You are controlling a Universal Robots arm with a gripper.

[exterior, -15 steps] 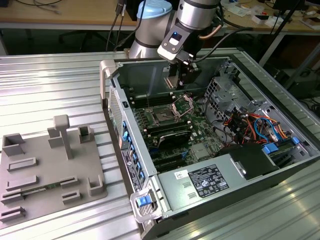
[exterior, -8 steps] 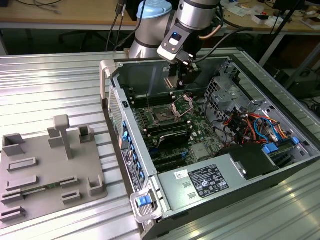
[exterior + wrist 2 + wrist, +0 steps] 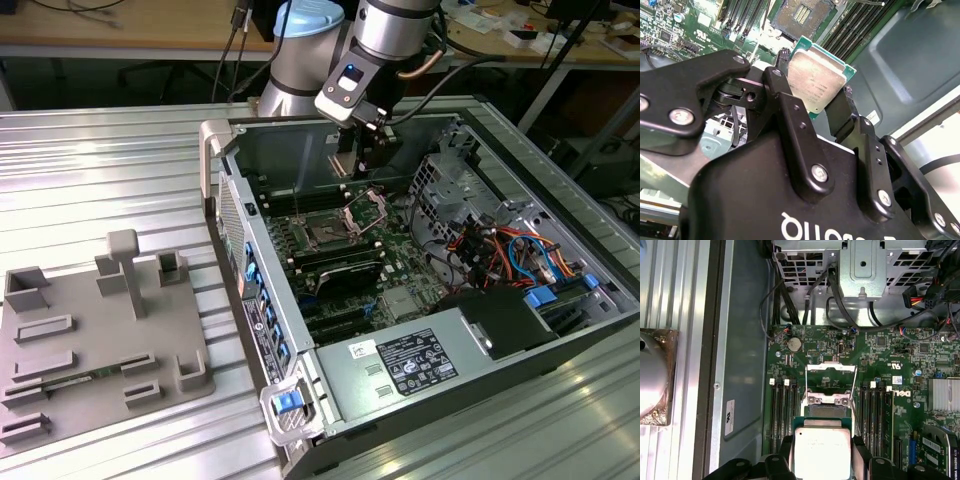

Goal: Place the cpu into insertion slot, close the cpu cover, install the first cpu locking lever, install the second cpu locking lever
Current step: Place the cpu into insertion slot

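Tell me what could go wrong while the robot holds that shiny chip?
The cpu is pinched only by its edges in the gripper, so it might slip. It might land crooked in the insertion slot. It might also bump the raised cpu cover.

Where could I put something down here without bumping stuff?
The ribbed metal table is bare at the exterior view's upper left, behind the grey tray, beside the computer case. Another bare strip lies lower right, past the case. Inside the case is crowded: cables, motherboard, the gripper holding the cpu.
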